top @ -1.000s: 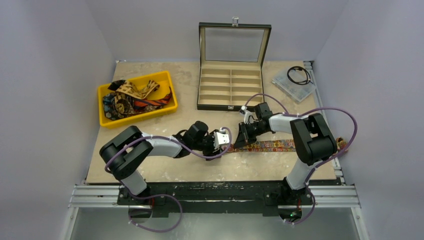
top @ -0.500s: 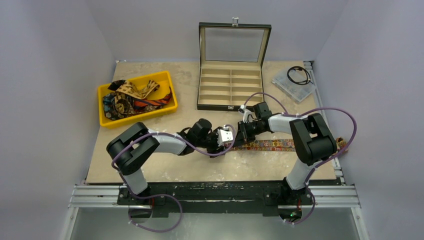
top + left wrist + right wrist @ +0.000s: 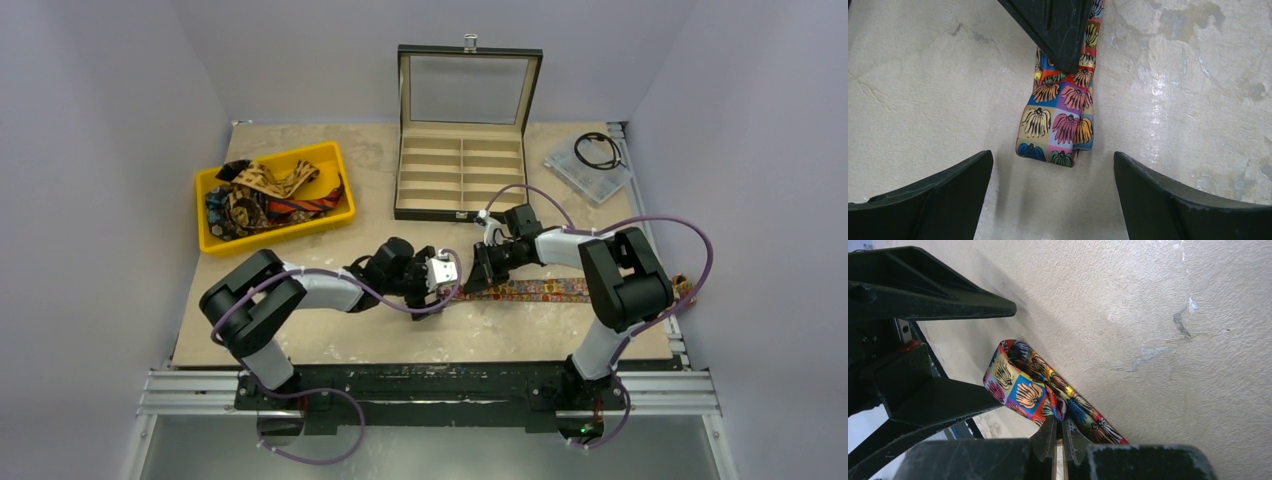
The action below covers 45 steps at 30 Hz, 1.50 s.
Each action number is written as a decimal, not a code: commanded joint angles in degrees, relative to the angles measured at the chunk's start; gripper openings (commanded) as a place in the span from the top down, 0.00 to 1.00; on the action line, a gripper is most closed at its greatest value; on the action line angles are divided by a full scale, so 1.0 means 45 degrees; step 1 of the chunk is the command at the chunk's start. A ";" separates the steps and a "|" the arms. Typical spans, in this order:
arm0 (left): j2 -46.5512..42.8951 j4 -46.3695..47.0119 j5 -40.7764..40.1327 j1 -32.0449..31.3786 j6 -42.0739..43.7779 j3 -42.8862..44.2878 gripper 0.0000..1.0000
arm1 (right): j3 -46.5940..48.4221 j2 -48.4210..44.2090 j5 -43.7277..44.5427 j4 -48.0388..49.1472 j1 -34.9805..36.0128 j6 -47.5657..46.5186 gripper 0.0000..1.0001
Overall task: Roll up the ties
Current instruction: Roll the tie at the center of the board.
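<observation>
My right pincer (image 3: 1059,427) is clamped on the floral tie (image 3: 1058,125) just behind its folded-over end, which lies flat on the table (image 3: 923,75) between my arms. My left pincer (image 3: 447,276) gapes wide, one finger either side of that fold, clear of the cloth. The other ties (image 3: 262,192) are heaped in the yellow bin (image 3: 285,230).

I count one flowered tie (image 3: 545,290) out here. One yellow bin (image 3: 270,232), its heap of ties (image 3: 262,195) too tangled to count. One open box (image 3: 460,213), one black cable (image 3: 597,150).
</observation>
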 commanded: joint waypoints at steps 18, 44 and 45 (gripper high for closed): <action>0.0156 -0.1370 0.1098 -0.0009 0.0834 0.0415 0.75 | 0.0288 -0.1593 0.0173 -0.0352 0.0298 0.0205 1.00; -0.0933 -0.0540 0.1170 -0.0179 -0.0698 0.0325 0.63 | 0.0235 0.0377 0.1937 -0.0105 0.0906 -0.0331 1.00; -0.0775 -0.0573 0.1117 -0.0241 -0.0866 0.0614 0.63 | 0.0233 0.0386 0.1938 -0.0077 0.0925 -0.0298 1.00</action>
